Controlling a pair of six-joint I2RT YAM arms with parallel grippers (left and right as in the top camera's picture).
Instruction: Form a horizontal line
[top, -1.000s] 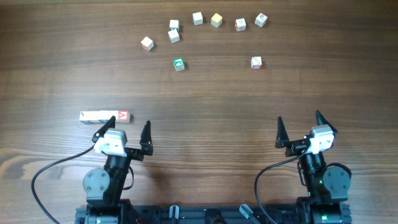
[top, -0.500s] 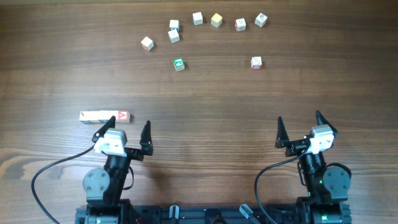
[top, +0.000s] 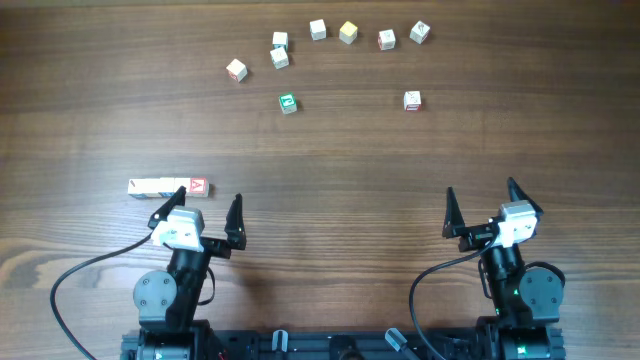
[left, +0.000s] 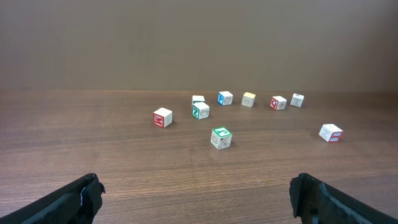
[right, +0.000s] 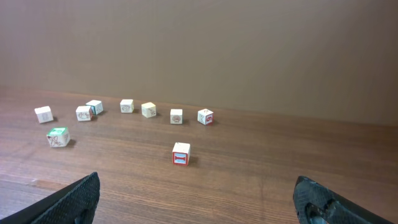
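Observation:
The horizontal line (top: 167, 187) is a short bar of whitish cubes touching edge to edge at the left, its right end cube showing a red "A". My left gripper (top: 198, 212) is open and empty just in front of it; the bar is out of the left wrist view. My right gripper (top: 483, 205) is open and empty at the near right (right: 199, 199). Single cubes lie at the far side: a green-faced cube (top: 288, 103) (left: 220, 137) (right: 57, 137) and a red-marked cube (top: 412, 100) (right: 181, 154) (left: 330, 132).
Several loose whitish cubes form an arc at the far edge, from one cube (top: 236, 69) on the left to another (top: 420, 32) on the right. A yellowish cube (top: 347, 32) sits among them. Cables trail from both arm bases.

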